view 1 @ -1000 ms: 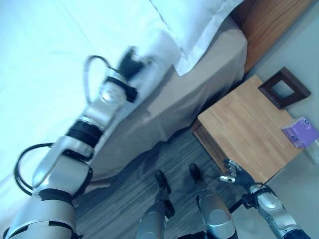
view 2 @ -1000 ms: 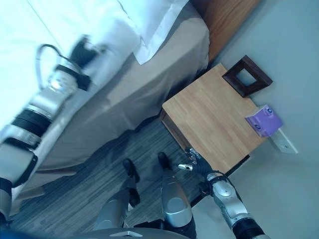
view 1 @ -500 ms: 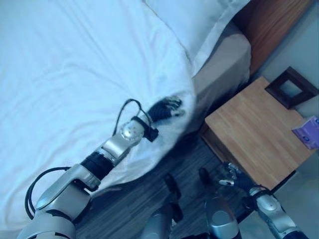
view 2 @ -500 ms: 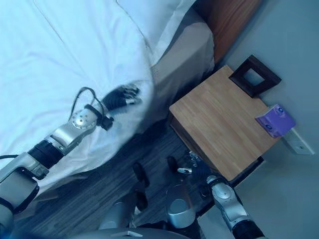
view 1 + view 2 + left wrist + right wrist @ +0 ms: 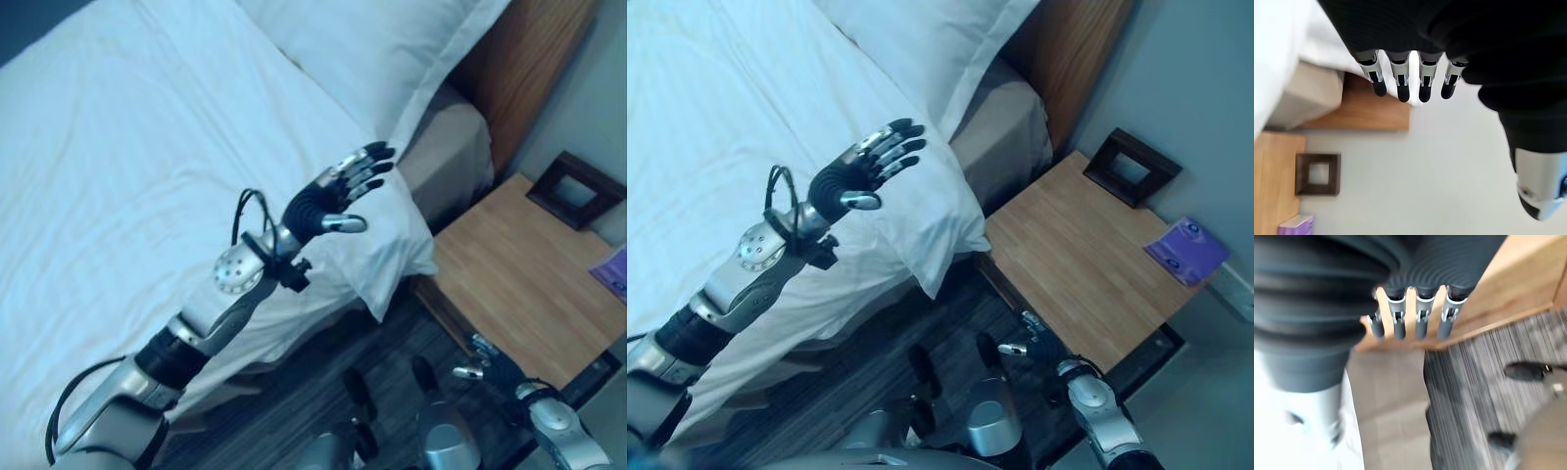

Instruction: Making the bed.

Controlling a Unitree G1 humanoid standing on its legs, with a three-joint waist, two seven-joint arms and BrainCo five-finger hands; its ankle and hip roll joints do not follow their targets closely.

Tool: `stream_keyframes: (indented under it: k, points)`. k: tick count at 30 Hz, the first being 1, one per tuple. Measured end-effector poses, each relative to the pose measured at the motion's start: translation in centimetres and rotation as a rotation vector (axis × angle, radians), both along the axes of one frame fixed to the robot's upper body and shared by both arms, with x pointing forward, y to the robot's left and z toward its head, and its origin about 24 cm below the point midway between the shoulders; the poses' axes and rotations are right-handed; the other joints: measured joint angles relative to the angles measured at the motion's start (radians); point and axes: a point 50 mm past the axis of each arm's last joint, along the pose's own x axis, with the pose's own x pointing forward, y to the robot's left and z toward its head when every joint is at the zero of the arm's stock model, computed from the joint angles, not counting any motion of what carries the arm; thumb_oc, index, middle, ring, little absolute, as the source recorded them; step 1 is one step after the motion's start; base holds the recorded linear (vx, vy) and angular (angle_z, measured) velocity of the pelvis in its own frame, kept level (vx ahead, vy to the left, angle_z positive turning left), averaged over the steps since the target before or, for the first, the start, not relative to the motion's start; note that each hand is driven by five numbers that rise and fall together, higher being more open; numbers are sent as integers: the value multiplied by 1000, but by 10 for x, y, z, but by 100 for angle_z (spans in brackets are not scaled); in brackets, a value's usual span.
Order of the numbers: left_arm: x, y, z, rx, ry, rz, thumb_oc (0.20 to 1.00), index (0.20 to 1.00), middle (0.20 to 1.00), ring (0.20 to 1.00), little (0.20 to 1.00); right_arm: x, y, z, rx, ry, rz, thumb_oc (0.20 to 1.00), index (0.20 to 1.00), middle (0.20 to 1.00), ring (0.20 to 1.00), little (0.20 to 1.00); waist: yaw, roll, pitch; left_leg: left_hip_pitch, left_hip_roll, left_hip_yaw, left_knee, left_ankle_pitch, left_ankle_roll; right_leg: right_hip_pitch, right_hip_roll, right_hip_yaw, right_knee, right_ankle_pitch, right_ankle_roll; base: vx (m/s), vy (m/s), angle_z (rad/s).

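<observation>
One white duvet (image 5: 147, 176) is covering the bed, one pillow (image 5: 392, 49) lying at its head. Left hand (image 5: 328, 201) is hovering above the duvet's corner, fingers straight (holding nothing). Right hand (image 5: 1038, 348) is hanging beside one nightstand (image 5: 1087, 255), fingers relaxed, empty.

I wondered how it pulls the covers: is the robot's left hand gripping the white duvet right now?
No. The left hand is raised above the white duvet with its fingers straight and spread, holding nothing.

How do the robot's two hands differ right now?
The left robot hand is raised above the white duvet, fingers straight; the right robot hand hangs low beside the wooden nightstand, over the floor. Both are open and hold nothing.
</observation>
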Motion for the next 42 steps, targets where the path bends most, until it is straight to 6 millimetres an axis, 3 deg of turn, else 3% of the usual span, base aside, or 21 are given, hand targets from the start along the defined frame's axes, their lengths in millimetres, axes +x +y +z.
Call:
stream_keyframes:
  k: [3, 4, 6, 8, 9, 10, 13, 14, 17, 18, 21, 24, 26, 31, 37, 40, 42]
  points:
    - [-12, 13, -32, -131, 134, 68, 1000, 1000, 1000, 1000, 1000, 29, -29, 44, -9, -206, -146, 200, 200, 200, 200, 200, 19, -3, -26, 9, 2, 3, 0, -4, 5, 6, 2, 7, 0, -4, -3, 9, 3, -2]
    - [-17, 15, -44, -147, 186, 70, 1000, 1000, 1000, 1000, 1000, 52, -44, 84, -21, -362, -210, 200, 200, 200, 200, 200, 50, -6, -38, 8, 3, 2, 0, -3, 5, 7, 3, 5, 0, -7, -5, 0, 0, 0]
    - [-26, 19, -60, -173, 256, 97, 1000, 1000, 1000, 1000, 1000, 79, -47, 135, -5, -549, -237, 200, 200, 200, 200, 200, 68, -6, -54, 12, 3, 7, 0, -4, 5, 8, 3, 8, 0, -5, -6, 2, -1, -5]
    - [-33, 18, -74, -177, 327, 93, 1000, 1000, 1000, 1000, 1000, 96, -38, 176, 55, -731, -225, 200, 200, 200, 200, 200, 91, -11, -77, 16, 6, 5, 0, -1, 8, 14, 6, 7, 0, -5, -6, 0, 0, 0]
    - [-39, 23, -84, -219, 378, 121, 1000, 1000, 1000, 1000, 1000, 117, -15, 208, 58, -811, -136, 200, 200, 200, 200, 200, 107, -13, -90, 23, 8, 5, 0, -2, 8, 20, 10, 7, 0, -5, -6, 0, 0, 0]
    - [-39, 21, -92, -235, 410, 129, 1000, 1000, 1000, 1000, 1000, 125, 0, 230, 26, -859, -58, 200, 200, 200, 200, 200, 115, -10, -99, 25, 8, 4, 0, -1, 9, 22, 9, 8, 0, -5, -6, 0, 0, 0]
    - [-43, 23, -100, -252, 460, 137, 1000, 1000, 1000, 1000, 1000, 135, 40, 276, 33, -1012, 90, 200, 200, 200, 200, 200, 159, -19, -112, 29, 13, -5, 1, 7, 14, 30, 15, 0, 0, -6, -8, -1, -19, 6]
    - [-44, 24, -102, -255, 470, 143, 1000, 1000, 1000, 1000, 1000, 137, 52, 281, 51, -1029, 121, 200, 200, 200, 200, 200, 160, -24, -116, 30, 14, -6, 2, 6, 15, 29, 17, 1, 0, -6, -8, -3, -22, 8]
    - [-44, 25, -102, -253, 477, 151, 1000, 1000, 1000, 1000, 1000, 148, 87, 279, 76, -1012, 212, 200, 200, 200, 200, 200, 178, -30, -127, 32, 15, -9, 3, 8, 19, 33, 19, -1, 0, -7, -10, -7, -11, -1]
    - [-41, 23, -100, -258, 471, 154, 1000, 1000, 1000, 1000, 1000, 158, 113, 274, 33, -961, 284, 200, 200, 200, 200, 200, 177, -29, -128, 34, 15, -9, 5, 15, 28, 35, 19, -2, 0, -7, -10, 0, 0, 0]
    - [-38, 18, -98, -304, 472, 157, 1000, 1000, 1000, 1000, 1000, 166, 137, 257, 38, -886, 325, 200, 200, 200, 200, 200, 199, -28, -131, 34, 17, -14, 6, 18, 32, 37, 22, -8, 0, -7, -10, -31, -14, 6]
    - [-45, 15, -109, -374, 526, 177, 1000, 1000, 1000, 1000, 1000, 171, 169, 238, 76, -805, 371, 200, 200, 200, 200, 200, 223, -17, -136, 15, 17, -22, 6, 18, 32, 22, 22, -17, -1, -7, -11, -43, -30, 8]
    - [-47, 12, -115, -427, 572, 178, 1000, 1000, 1000, 1000, 1000, 174, 176, 221, 48, -732, 390, 200, 200, 200, 200, 200, 241, -13, -136, 6, 17, -37, 6, 21, 33, 20, 24, -30, -1, -6, -12, -38, -38, 17]
    - [-50, 6, -116, -496, 601, 134, 1000, 1000, 1000, 1000, 1000, 178, 195, 205, 120, -657, 380, 200, 200, 200, 200, 200, 273, 9, -129, -16, 12, -47, 6, 28, 37, 2, 20, -41, -1, -7, -12, -43, -17, 7]
    - [-50, 6, -116, -519, 599, 119, 1000, 1000, 1000, 1000, 1000, 186, 186, 186, 228, -548, 285, 200, 200, 200, 200, 200, 304, 103, -89, -64, 11, -61, 6, 40, 36, -42, 21, -52, -1, -7, -9, -25, -30, 7]
    - [-52, 8, -118, -527, 596, 135, 1000, 1000, 1000, 1000, 1000, 192, 171, 178, 255, -513, 213, 200, 200, 200, 200, 200, 314, 127, -77, -106, 15, -63, 7, 51, 36, -87, 25, -54, 4, -8, -10, -47, -37, 0]
    - [-48, 5, -114, -525, 579, 116, 1000, 1000, 1000, 1000, 1000, 198, 150, 171, 187, -473, 151, 200, 200, 200, 200, 200, 320, 162, -51, -144, 13, -64, 7, 66, 45, -130, 24, -57, 19, -7, -11, -43, -13, 1]
